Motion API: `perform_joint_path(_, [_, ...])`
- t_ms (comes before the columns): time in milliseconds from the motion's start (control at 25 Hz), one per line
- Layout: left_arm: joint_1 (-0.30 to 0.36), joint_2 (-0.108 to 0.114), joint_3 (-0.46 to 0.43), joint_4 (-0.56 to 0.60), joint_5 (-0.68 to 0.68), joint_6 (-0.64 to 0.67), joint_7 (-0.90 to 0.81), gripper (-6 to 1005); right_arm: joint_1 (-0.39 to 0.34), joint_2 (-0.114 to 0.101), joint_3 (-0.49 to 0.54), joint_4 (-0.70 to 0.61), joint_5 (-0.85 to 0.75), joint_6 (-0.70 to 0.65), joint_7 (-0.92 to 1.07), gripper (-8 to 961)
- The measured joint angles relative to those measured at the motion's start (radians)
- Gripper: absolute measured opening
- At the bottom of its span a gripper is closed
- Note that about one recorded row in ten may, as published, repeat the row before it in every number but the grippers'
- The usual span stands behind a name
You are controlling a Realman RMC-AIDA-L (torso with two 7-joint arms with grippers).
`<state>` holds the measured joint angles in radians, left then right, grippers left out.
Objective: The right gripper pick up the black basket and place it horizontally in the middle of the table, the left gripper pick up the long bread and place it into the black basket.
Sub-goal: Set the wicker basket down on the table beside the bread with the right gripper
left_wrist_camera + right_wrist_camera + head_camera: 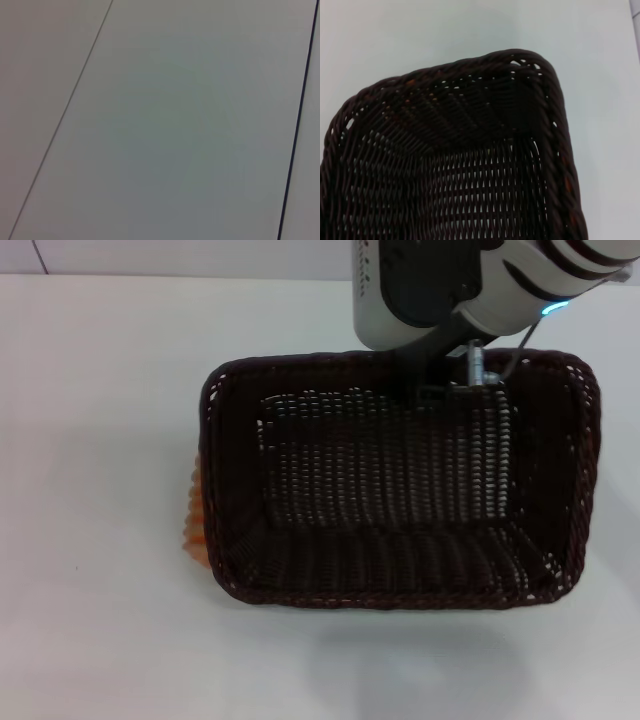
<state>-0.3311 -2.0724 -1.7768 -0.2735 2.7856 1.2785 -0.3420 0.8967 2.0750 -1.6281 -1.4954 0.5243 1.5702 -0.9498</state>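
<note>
The black basket (400, 500) hangs over the middle of the white table (90, 440), open side up, casting a soft shadow on the tabletop toward the near edge. My right gripper (455, 390) comes down from the far right and is shut on the basket's far rim. The right wrist view shows one braided corner of the basket (470, 150) and its woven inside. An orange edge of the long bread (195, 515) peeks out past the basket's left side; the rest of it is hidden under the basket. The left gripper is out of view.
The left wrist view shows only a plain pale surface (175, 125) crossed by thin dark lines. White tabletop stretches to the left of the basket and in front of it. The table's far edge (150, 276) runs along the top.
</note>
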Motion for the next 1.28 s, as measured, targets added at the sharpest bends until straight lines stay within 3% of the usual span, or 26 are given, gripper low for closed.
perform_joint_path(840, [0.023, 0.002, 0.003, 0.001, 0.007, 0.015, -0.021, 799, 0.006, 0.001, -0.077, 0.041, -0.055, -0.082, 0.101, 294])
perform_joint_path(1280, [0.038, 0.003, 0.003, -0.005, 0.008, 0.025, -0.038, 799, -0.025, 0.0, -0.087, -0.009, -0.192, -0.204, 0.18, 318])
